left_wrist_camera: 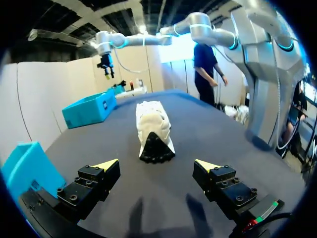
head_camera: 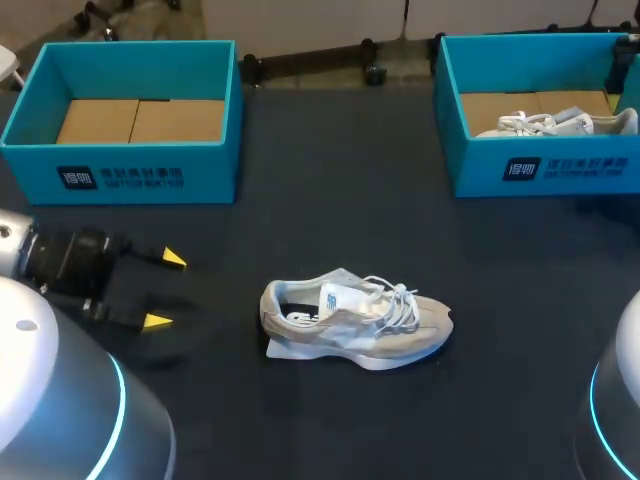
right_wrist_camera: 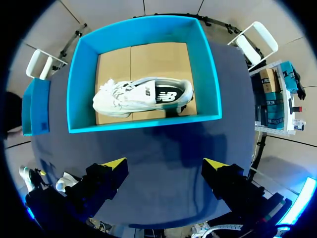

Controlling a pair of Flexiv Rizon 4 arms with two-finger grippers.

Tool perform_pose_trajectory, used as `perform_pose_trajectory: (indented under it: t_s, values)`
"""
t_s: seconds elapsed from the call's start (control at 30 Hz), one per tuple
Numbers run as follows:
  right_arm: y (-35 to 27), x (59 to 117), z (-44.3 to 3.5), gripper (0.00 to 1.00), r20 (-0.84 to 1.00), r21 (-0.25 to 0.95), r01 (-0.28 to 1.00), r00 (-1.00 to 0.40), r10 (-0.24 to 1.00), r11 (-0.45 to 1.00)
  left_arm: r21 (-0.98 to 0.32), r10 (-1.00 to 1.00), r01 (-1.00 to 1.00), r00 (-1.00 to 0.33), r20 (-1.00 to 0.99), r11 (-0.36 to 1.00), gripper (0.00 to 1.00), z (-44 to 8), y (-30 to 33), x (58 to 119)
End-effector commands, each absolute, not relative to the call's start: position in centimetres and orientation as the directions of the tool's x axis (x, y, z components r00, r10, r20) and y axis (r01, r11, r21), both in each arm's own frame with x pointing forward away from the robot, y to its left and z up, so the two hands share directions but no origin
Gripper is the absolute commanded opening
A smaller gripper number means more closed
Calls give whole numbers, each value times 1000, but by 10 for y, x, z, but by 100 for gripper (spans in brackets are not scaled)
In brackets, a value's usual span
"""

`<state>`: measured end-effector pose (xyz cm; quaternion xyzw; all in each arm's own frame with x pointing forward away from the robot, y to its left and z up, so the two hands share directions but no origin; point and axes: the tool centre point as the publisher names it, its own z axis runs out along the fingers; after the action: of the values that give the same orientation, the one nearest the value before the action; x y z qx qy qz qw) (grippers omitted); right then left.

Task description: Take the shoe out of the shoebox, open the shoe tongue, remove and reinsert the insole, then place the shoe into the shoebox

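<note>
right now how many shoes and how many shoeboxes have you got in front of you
shoes: 2, the loose shoe on the table and the boxed shoe
shoeboxes: 2, the left shoebox with no shoe in it and the right shoebox around the boxed shoe
total: 4

The shoe [head_camera: 352, 322] looks matt fabric, the table [head_camera: 330, 200] matt cloth

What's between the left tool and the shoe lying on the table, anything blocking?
Nothing visible. The left tool is open, and the shoe lies straight ahead of it, heel end nearest. Only bare table shows between them.
</note>
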<state>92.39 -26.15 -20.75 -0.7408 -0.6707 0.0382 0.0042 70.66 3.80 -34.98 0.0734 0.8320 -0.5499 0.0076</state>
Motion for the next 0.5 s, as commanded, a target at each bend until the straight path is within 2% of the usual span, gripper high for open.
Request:
perform_pose_trajectory:
  t_s: [0.03, 0.33, 0.5]
  values:
    - [-261, 924, -207, 100, -53, -57, 993, 98, 994, -101, -968, 181, 91, -982, -49, 235, 100, -375, 41, 726]
    - [-261, 924, -207, 100, -53, -57, 993, 98, 994, -101, -986, 148, 47, -989, -24, 158, 100, -376, 34, 714]
    - [-261, 924, -207, 100, -53, -57, 993, 98, 994, -101, -985, 150, 26, -989, 0, 169, 100, -373, 32, 712]
